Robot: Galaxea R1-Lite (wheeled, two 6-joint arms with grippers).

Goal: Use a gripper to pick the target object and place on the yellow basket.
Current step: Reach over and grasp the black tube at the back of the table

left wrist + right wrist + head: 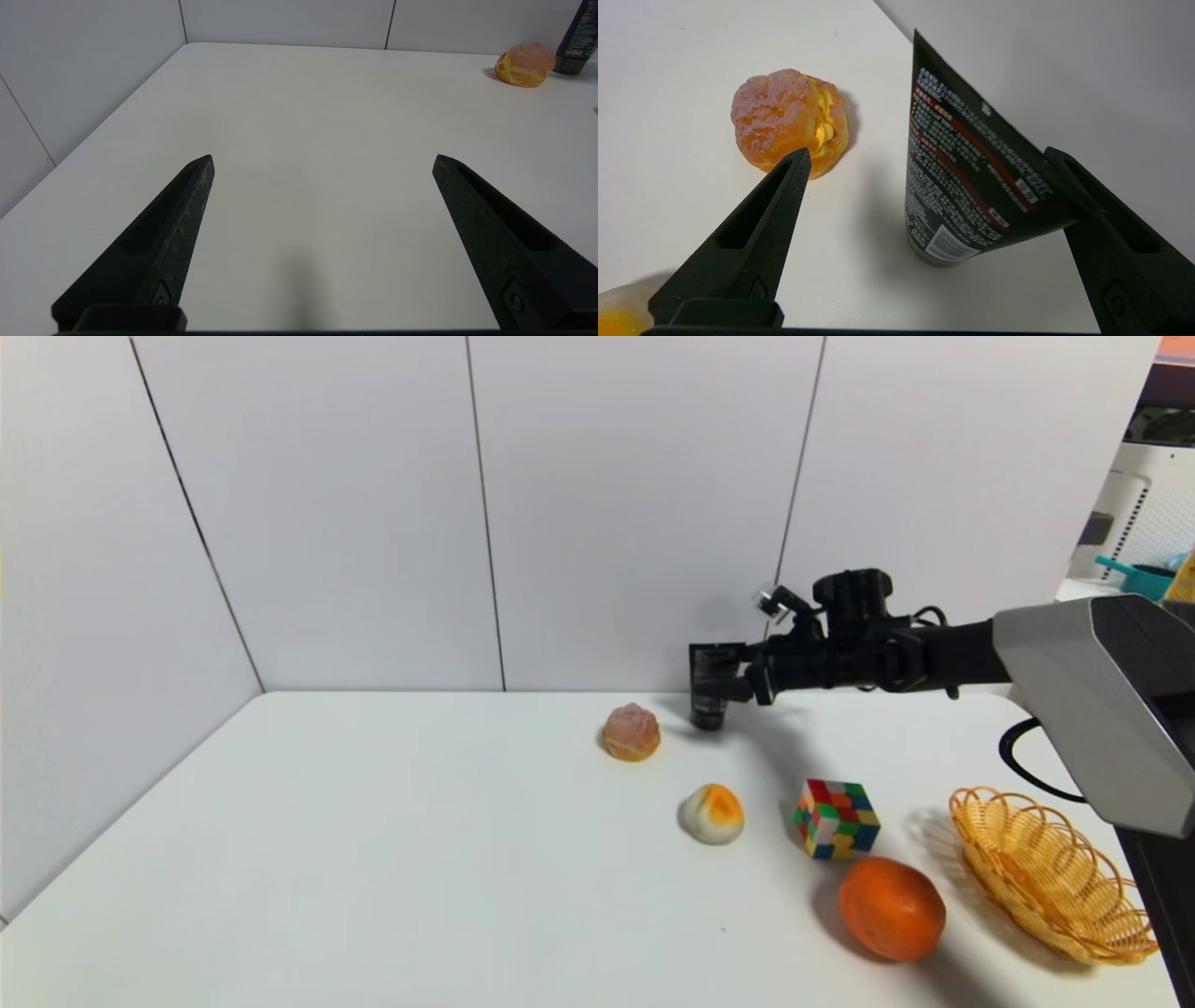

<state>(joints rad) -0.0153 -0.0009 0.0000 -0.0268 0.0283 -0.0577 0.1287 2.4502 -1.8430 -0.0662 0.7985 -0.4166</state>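
Just behind the pink pastry (631,732), the black tube (709,687), judged light and squashy, is stood cap-down and straddled mid-body by the wide-open right claw (924,158), nothing yet gripped.

Right hand (924,158) outstretched, fingers spread wide (left hand (322,158) likewise agape).

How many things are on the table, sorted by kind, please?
Pastries: 2, a pink puff and a white bun
Fruit: 1, the orange
Tubes: 1, the black tube
Cubes: 1, the puzzle cube
Baskets: 1, the yellow basket
Total: 6
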